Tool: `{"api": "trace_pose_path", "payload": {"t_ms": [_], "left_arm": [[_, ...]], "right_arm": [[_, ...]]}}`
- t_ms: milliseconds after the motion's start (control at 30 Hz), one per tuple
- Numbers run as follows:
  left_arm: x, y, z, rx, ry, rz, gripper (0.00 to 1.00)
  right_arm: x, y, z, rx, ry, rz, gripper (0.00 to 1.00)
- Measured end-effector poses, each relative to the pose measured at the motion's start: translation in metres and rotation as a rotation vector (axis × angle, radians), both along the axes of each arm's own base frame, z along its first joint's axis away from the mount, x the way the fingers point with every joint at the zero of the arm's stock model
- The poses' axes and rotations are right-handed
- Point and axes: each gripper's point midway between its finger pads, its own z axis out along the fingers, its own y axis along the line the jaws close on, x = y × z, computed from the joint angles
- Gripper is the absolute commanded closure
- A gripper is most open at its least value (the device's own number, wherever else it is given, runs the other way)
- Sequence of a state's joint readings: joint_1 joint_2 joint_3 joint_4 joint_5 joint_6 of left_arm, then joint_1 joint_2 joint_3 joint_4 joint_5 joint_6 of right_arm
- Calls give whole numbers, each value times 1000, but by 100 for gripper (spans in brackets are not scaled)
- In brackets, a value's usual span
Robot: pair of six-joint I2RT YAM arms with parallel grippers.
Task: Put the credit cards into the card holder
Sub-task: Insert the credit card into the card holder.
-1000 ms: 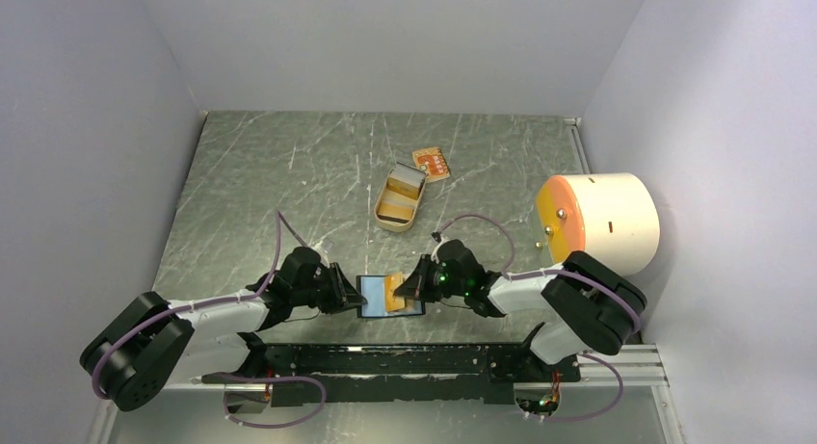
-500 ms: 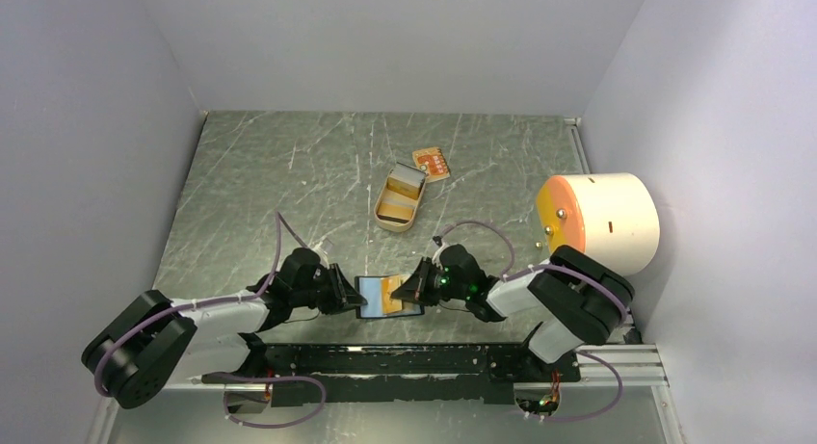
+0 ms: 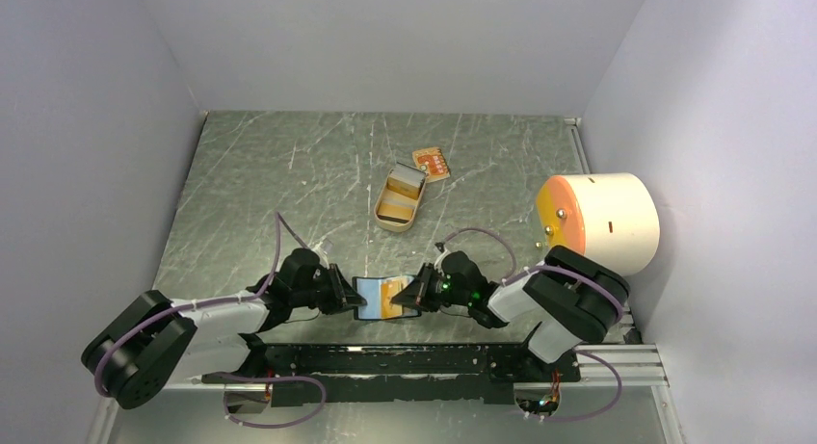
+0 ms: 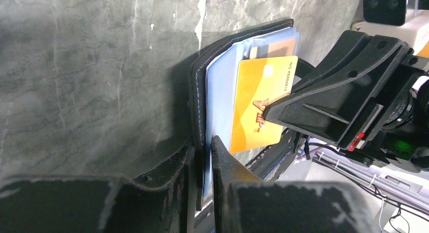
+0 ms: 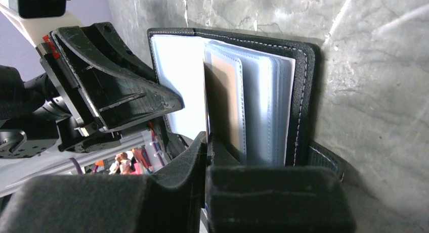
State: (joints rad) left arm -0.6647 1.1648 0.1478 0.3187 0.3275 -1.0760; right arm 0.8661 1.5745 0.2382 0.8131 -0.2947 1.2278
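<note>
Since a second ago the card holder (image 3: 383,298) has stayed partly open. The right gripper (image 3: 407,296) has shifted slightly toward the left arm.

Left gripper (image 4: 204,151): jaws narrow, pinched on the near edge of the card holder's black cover, with the blue lining against the inner finger.

Right gripper: jaws closed on one edge of the orange card (image 4: 258,104). This card stands up at an angle from the blue inner leaf. Whether any part of it sits inside a pocket cannot be told. In the right wrist view it appears edge-on, running up from the fingertips between the pale leaf and the stack of clear sleeves. A tan face shows behind one clear sleeve.

Card holder: held between the two grippers at the near edge of the table (image 3: 260,184), just ahead of the arm bases.

Further out, a tan tin (image 3: 398,199) stands open near mid-table, well apart from the grippers. A small orange patterned piece (image 3: 431,163) lies just beyond it. A white drum with an orange face (image 3: 599,222) sits at the right edge.
</note>
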Motion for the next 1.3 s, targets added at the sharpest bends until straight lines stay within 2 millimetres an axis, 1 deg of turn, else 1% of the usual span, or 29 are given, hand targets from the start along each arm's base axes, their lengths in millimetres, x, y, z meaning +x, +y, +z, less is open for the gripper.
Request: {"api": "trace_pose_path", "payload": {"t_ms": [67,167,300,467,600,1100,1300], "left_arm": [[0,0,2,-6,-5,1,85],[0,-1,7,-28,-21,6,84],[-3,1,6,-37,-18,9,76],[-7,0,-2,-33,9,-2,73],[-7,-3,-1,-51,8,-13,74],[-7,-3,0,-53,7,-15,75],[-7,-3,-1,-53,7,-15,75]], "right_arm": [[-1,-2,-1,-4,3,-8,95],[-2,-3,1,-4,-1,-15,94],[-4,-2,0,-6,-7,-10,94],[-3,0,-4,0,-8,-5,95],[-3,3,-4,11,-12,3,95],[0,14,-4,46,-58,47,97],[4,12,-3,70,-72,41,97]]}}
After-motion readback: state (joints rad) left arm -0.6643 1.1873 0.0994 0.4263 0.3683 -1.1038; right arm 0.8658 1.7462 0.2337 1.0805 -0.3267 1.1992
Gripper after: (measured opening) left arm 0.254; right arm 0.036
